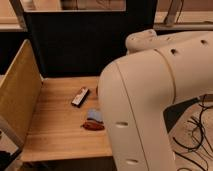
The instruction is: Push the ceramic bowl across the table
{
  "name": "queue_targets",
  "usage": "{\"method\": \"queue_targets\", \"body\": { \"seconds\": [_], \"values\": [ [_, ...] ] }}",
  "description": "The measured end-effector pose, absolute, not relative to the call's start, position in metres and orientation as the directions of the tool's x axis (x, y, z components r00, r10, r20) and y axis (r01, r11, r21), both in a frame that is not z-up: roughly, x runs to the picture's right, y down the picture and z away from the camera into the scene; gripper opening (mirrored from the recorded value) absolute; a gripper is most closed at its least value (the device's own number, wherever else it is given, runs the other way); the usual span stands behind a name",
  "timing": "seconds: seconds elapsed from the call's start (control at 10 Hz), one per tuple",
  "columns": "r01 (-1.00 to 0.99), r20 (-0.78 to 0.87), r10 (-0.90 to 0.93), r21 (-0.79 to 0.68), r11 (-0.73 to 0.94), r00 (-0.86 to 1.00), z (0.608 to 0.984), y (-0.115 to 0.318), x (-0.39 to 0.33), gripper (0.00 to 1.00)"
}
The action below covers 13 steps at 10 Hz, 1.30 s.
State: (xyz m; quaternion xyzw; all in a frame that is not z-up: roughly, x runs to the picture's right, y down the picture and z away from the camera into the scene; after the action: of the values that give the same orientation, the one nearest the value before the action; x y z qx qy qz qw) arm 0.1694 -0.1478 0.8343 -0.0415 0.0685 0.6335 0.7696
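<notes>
The light wood table fills the left half of the camera view. The ceramic bowl does not show; the big white arm covers the right part of the tabletop, where it may lie hidden. The gripper is out of view, somewhere beyond the arm's white casing. Only the arm's bulky shell shows, rising from the lower right and bending toward the table's far right.
A black-and-white bar lies near the table's middle. A flat red-orange piece with a blue patch lies just in front of it. An upright wood side panel stands on the left, a dark panel at the back. Cables lie on the floor at right.
</notes>
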Motion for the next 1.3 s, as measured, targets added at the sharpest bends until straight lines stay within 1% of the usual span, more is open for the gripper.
{"method": "queue_targets", "body": {
  "seconds": [0.6, 0.7, 0.9, 1.1, 1.3],
  "values": [
    [-0.981, -0.158, 0.969, 0.023, 0.194, 0.188, 0.8343, -0.1478, 0.1694, 0.80],
    [-0.981, -0.158, 0.969, 0.023, 0.194, 0.188, 0.8343, -0.1478, 0.1694, 0.77],
    [-0.981, -0.158, 0.969, 0.023, 0.194, 0.188, 0.8343, -0.1478, 0.1694, 0.57],
    [-0.981, -0.158, 0.969, 0.023, 0.194, 0.188, 0.8344, -0.1477, 0.1694, 0.39],
    [-0.981, -0.158, 0.969, 0.023, 0.194, 0.188, 0.8344, -0.1478, 0.1693, 0.16]
  ]
}}
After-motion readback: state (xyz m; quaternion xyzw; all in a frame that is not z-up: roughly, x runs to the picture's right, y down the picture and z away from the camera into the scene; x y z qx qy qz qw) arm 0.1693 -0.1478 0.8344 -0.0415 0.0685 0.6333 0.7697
